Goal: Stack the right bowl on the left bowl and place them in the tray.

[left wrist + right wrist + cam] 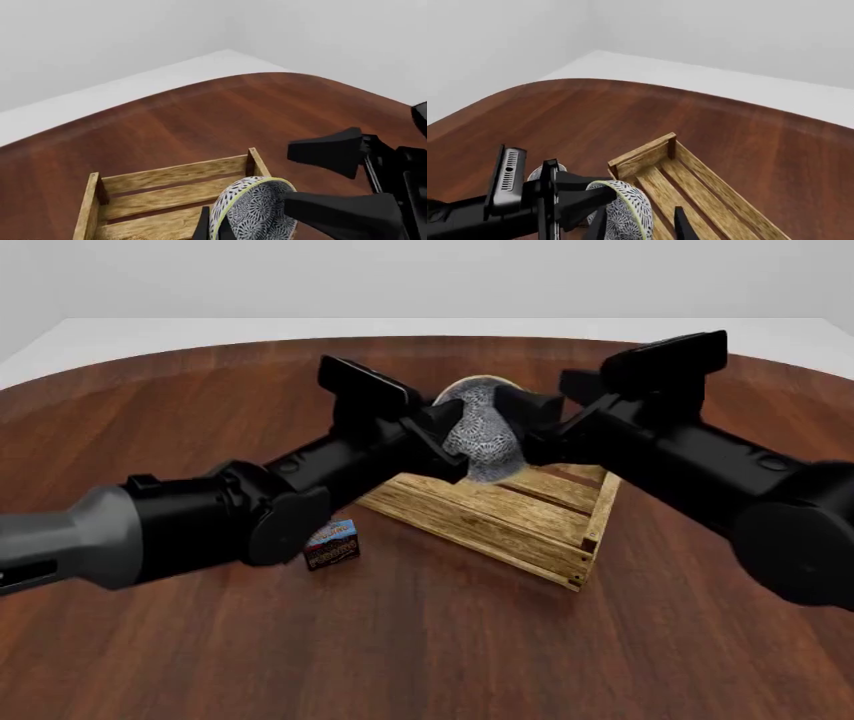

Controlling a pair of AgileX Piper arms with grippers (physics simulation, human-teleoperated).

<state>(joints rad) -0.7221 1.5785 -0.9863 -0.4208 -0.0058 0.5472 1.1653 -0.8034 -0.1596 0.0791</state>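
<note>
A grey patterned bowl (483, 440) with a yellow-green rim hangs tilted on edge above the tray (534, 540), a light-brown slatted crate. My left gripper (447, 435) is shut on its rim from the left. My right gripper (527, 432) is open, with its fingers spread on either side of the bowl from the right. The left wrist view shows the bowl (252, 210) over the tray's corner (167, 175) and the right gripper's spread fingers (327, 151). The right wrist view shows the bowl (626, 210) next to the tray (647, 152). I cannot tell whether a second bowl is nested inside.
A small blue-and-red box (331, 543) stands on the brown table just left of the tray, under my left arm (227, 515). The right arm (721, 470) crosses above the tray's right end. The table's far edge curves behind the grippers.
</note>
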